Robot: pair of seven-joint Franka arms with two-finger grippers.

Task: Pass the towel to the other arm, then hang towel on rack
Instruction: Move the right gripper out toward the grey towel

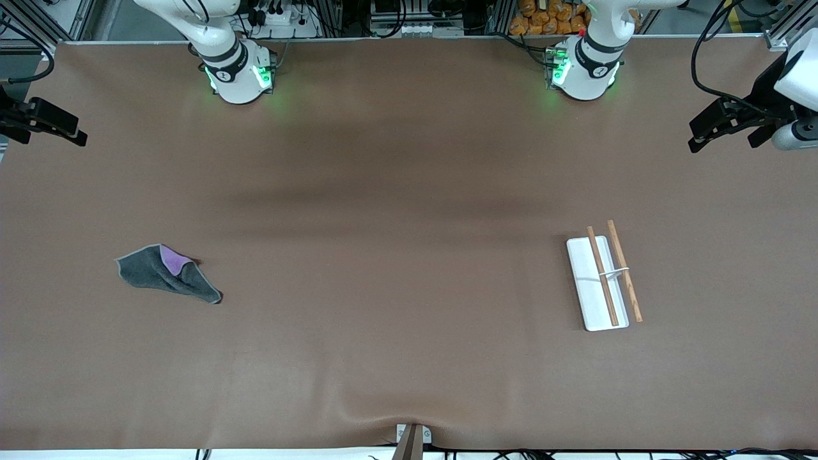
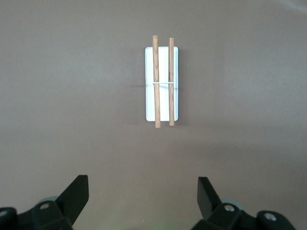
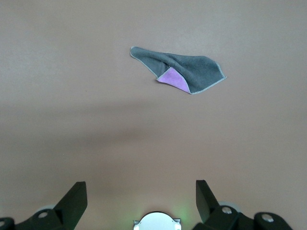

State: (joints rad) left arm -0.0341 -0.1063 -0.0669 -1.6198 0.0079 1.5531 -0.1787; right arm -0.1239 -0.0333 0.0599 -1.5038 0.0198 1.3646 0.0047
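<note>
Brown matte sheet covers the whole bench point(image 1: 409, 191), slightly rippled along the edge nearest the front camera. Both arm bases stand along the edge farthest from that camera, green lights lit at each. Clutter of cables and aluminium framing lies past that edge.

Towel point(image 1: 167, 273): lies flat on the bench toward the right arm's end, crumpled into a rough wedge. Dark grey side up, one corner folded over so a patch of the purple reverse shows. Pale stitched edge visible round the outline. Nothing touching it. Seen also from the right wrist camera point(image 3: 180, 69), lying alone on bare sheet.

Rack point(image 1: 604, 276): sits toward the left arm's end, well apart from the towel. White rectangular base, two thin wooden rods running lengthwise and parallel, joined midway by a small white bracket. One rod lies over the base, the other along its edge on the side toward the left arm's end. Left wrist camera shows it square-on point(image 2: 162, 81). Nothing hanging on it.

Left end effector point(image 1: 732, 128): raised at the left arm's end of the bench, fingers spread wide, holding nothing. Arm waiting.

Right end effector point(image 1: 48, 121): raised at the right arm's end, fingers likewise spread, holding nothing.
</note>
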